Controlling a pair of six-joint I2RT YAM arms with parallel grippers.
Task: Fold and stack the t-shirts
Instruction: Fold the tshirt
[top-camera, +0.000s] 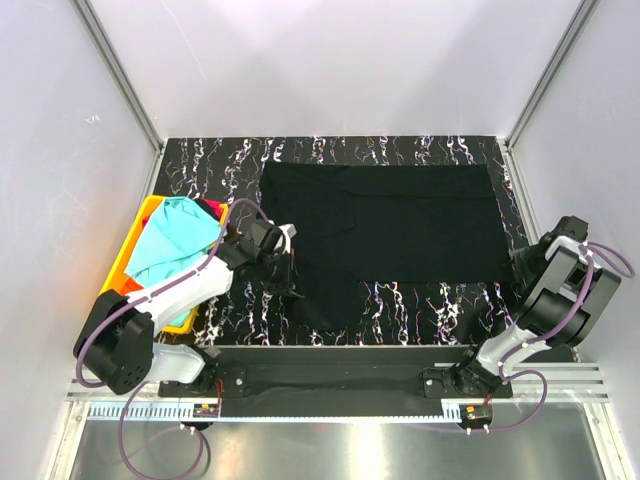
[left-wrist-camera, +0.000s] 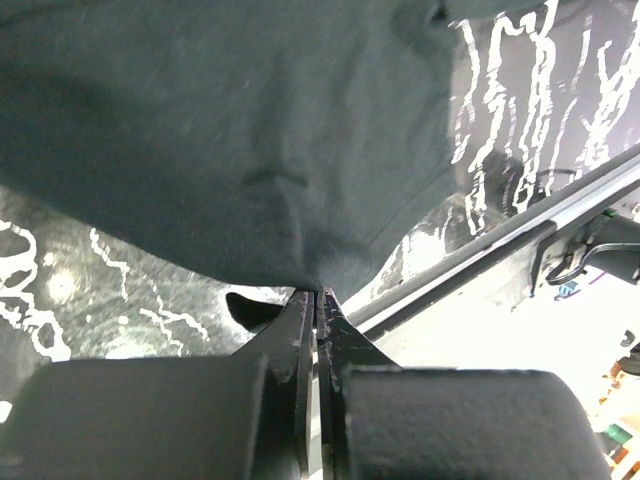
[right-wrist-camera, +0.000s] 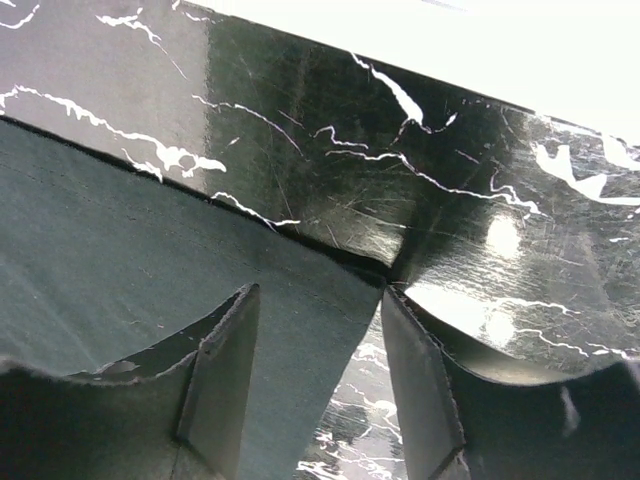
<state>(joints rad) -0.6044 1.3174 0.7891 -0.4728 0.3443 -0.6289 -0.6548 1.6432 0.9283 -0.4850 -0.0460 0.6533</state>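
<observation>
Step in hand: a later fold of the black t-shirt (top-camera: 400, 225), its far side already folded in, mid-table, matte soft knit on the glossy marbled table (top-camera: 430, 312). The left gripper (left-wrist-camera: 318, 300) is clamped closed on an edge at the shirt's 8 o'clock; sleeve or hem, can't tell. The right gripper (right-wrist-camera: 315, 345) is spread and empty, straddling the corner at 4 o'clock. Next, likely: right pinches, both carry toward 12. The turquoise t-shirt (top-camera: 175, 240) sits crumpled in the yellow bin (top-camera: 124, 258) at 9.

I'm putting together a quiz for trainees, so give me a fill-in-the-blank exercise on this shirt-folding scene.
1. The black t-shirt lies partly folded on the ____.
2. The left tool pinches its edge; the right tool has its jaws ____.
3. The turquoise t-shirt lies in the ____ bin.
Missing words: table; open; yellow.
</observation>
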